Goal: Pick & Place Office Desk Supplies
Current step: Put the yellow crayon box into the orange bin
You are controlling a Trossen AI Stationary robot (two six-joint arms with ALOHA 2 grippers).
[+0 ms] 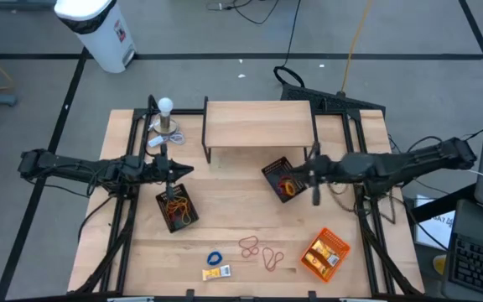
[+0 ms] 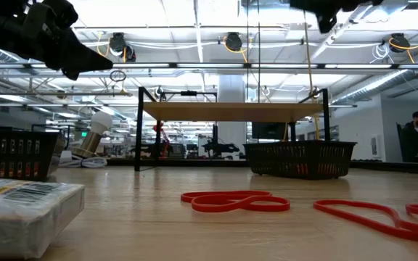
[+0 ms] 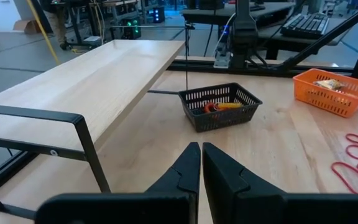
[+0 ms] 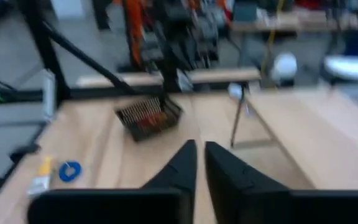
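From above, I am seeing the left gripper (image 1: 177,170) hanging just over the left black mesh tray (image 1: 177,208), which is holding orange and red bands. The right gripper (image 1: 314,172) is hovering beside the right black mesh tray (image 1: 280,178), also holding bands. Still lying on the table (image 1: 225,226) near its front edge are the red rubber-band loops (image 1: 262,250), a blue loop (image 1: 215,257), and a yellow-and-white packet (image 1: 217,273). The orange tray (image 1: 324,254) is sitting to the right of them, with packets inside.

At table height, I am looking across red loops (image 2: 234,201) in the foreground, a packet (image 2: 20,210) at near left, and a mesh tray (image 2: 300,159) under the wooden shelf (image 2: 231,110).

Through the left wrist camera, I am seeing that arm's fingers (image 3: 182,174) pressed together with nothing between them.

Through the right wrist camera, its fingers (image 4: 185,165) are likewise closed and empty; the blue loop (image 4: 70,170) is lying off to one side.
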